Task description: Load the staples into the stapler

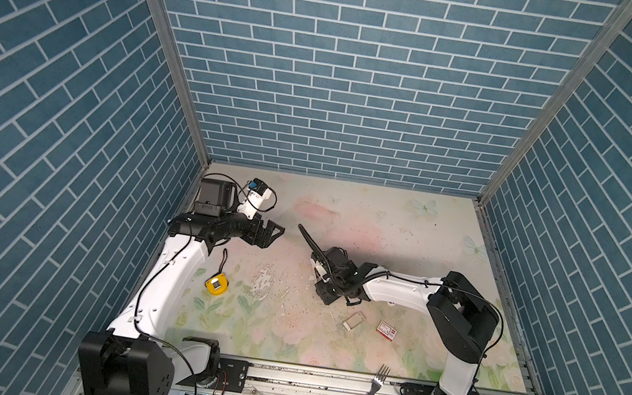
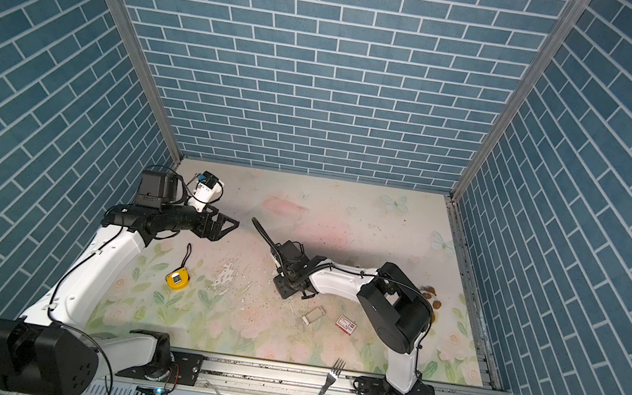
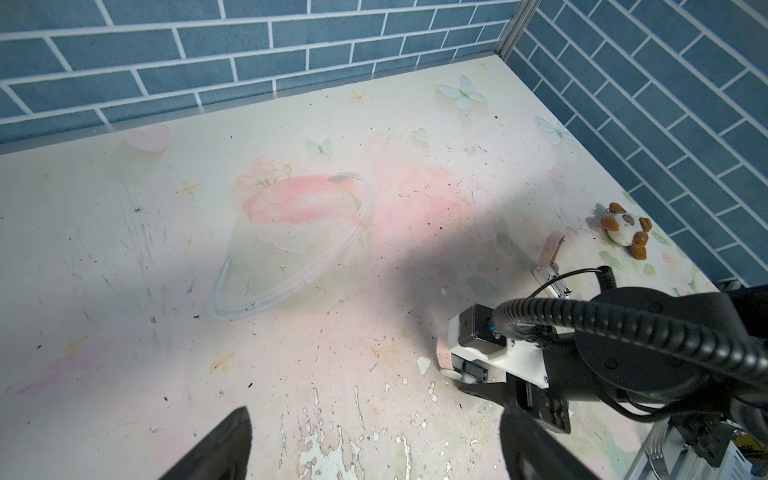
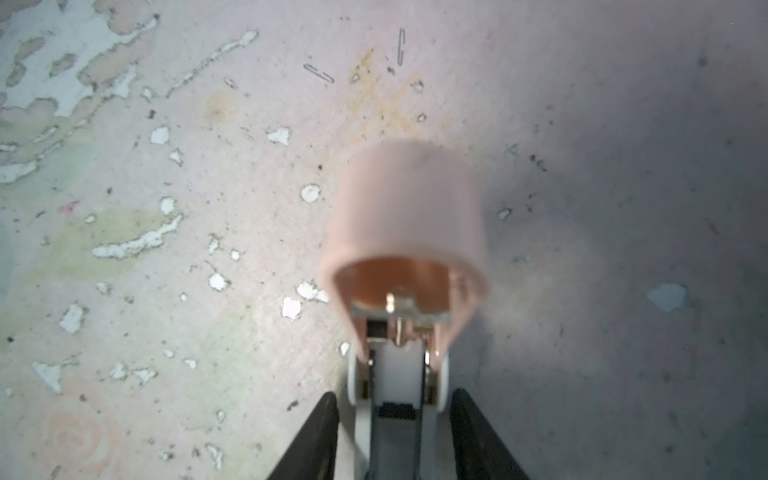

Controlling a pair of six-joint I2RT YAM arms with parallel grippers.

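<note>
Floral mat point(image 1: 287, 329) is looking scuffed. Near right, staples point(image 1: 354, 320) are lying on it: likely light, crumbly, best pinched by the long sides. Right gripper point(image 4: 395, 399) is straddling stapler point(image 4: 405, 216), grip unclear; farther left, left gripper point(image 1: 271, 236) is gaping, empty.

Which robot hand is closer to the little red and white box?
Right. In a top view the right gripper is just up-left of the red-and-white box; the left gripper is much farther up-left.
</note>
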